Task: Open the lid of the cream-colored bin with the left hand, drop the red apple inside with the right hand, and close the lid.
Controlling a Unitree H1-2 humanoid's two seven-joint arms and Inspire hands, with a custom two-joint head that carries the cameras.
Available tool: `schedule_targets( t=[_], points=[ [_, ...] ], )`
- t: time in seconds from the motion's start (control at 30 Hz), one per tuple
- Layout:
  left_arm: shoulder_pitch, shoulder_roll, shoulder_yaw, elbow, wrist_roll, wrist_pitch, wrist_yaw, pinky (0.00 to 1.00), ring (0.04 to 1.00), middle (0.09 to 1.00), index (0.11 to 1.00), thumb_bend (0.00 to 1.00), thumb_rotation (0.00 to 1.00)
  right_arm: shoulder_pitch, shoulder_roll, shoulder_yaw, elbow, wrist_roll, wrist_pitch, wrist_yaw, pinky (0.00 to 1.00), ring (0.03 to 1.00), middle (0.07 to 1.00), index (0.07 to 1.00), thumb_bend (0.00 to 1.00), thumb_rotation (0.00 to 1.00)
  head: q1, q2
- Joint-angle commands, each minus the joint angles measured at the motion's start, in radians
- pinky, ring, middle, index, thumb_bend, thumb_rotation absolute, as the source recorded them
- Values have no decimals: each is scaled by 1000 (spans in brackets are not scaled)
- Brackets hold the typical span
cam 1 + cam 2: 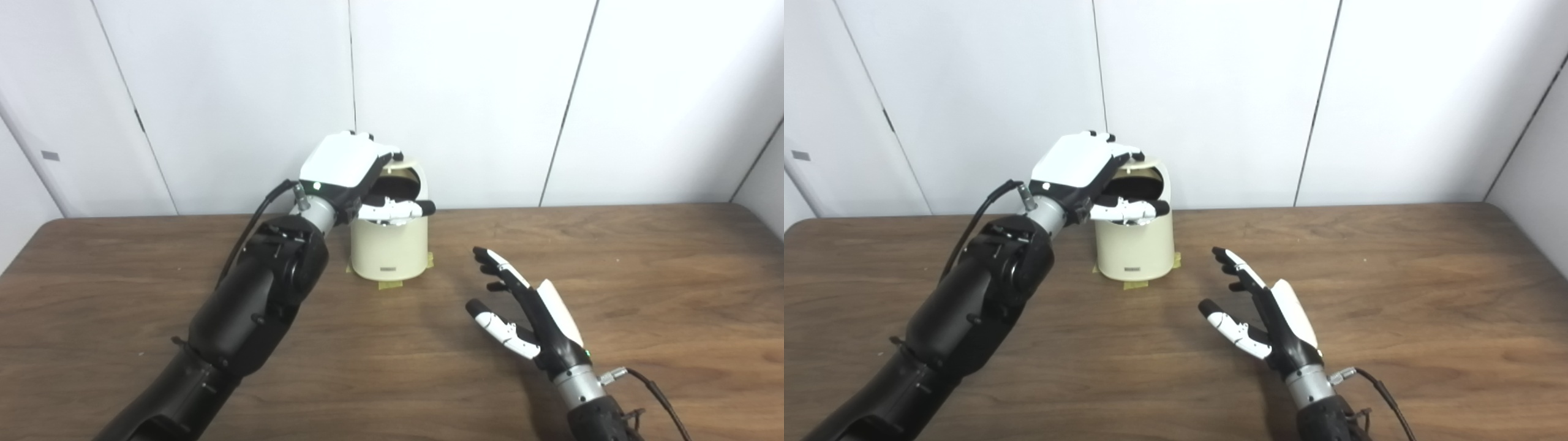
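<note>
The left hand (349,168) sits at the far middle of the wooden table (643,294), fingers hooked over the raised lid (409,166) of the cream-colored bin (389,248) while the thumb lies across the front of the dark opening. The lid is tilted up and back; the hand is resting open on it. No red apple shows anywhere on the table, and the bin's inside is too dark to tell whether it lies there.

The likeliest fault, I judge, is at the lid: the thumb across the mouth could catch as the lid comes down, or a quick release could let it snap and jolt the bin. Tan tape tabs (392,283) at the base seem to anchor it, which should limit tipping. The wall (465,92) stands just behind the bin, so there is little room rearward for the lid or fingers.

To the right and nearer, the right hand (530,309) hovers with fingers spread and nothing in it, palm turned left. Bare wood lies between it and the bin, and wide open tabletop runs to the right edge, giving it free room to withdraw.
</note>
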Motion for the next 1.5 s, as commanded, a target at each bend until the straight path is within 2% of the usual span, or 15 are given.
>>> schedule_targets(
  t=[0.0, 0.17, 0.5, 0.67, 0.87, 1.03, 1.23, 1.47],
  points=[
    [-36, -2, 8, -3, 24, -9, 27, 1000, 966, 872, 846, 833, 1000, -29, -3, -4, -36, 5, -14, -6, 741, 851, 884, 888, 358, 781, -2, 2],
    [-17, -1, 6, 18, 39, -5, 29, 1000, 960, 865, 839, 818, 1000, -28, -4, -3, -36, 4, -19, -7, 733, 847, 882, 889, 369, 789, -4, 7],
    [18, 3, 3, 71, 53, -18, 72, 1000, 932, 830, 819, 817, 1000, -18, -4, -1, -79, -2, 33, 16, 748, 858, 890, 900, 376, 798, -11, 23],
    [29, 10, -12, 89, 81, -24, 85, 1000, 941, 845, 824, 818, 1000, -20, -2, 1, -75, -2, 25, 14, 740, 851, 884, 896, 375, 788, -13, 25],
    [36, 11, -27, 108, 111, -21, 79, 1000, 950, 859, 827, 824, 1000, -18, 1, 2, -89, -3, 48, 24, 744, 853, 885, 902, 376, 783, -16, 28],
    [43, 12, -30, 131, 121, -31, 105, 1000, 947, 845, 817, 808, 1000, -20, 1, 2, -78, -6, 34, 14, 741, 850, 882, 904, 387, 785, -16, 29],
    [44, 15, -37, 139, 130, -40, 99, 1000, 936, 836, 814, 800, 1000, -23, -1, 1, -73, -5, 30, 14, 732, 846, 882, 899, 388, 793, -14, 29],
    [53, 19, -36, 135, 126, -63, 108, 1000, 926, 815, 802, 846, 1000, -23, 1, 1, -81, -10, 47, 19, 737, 849, 884, 903, 384, 788, -13, 32]
  ],
)
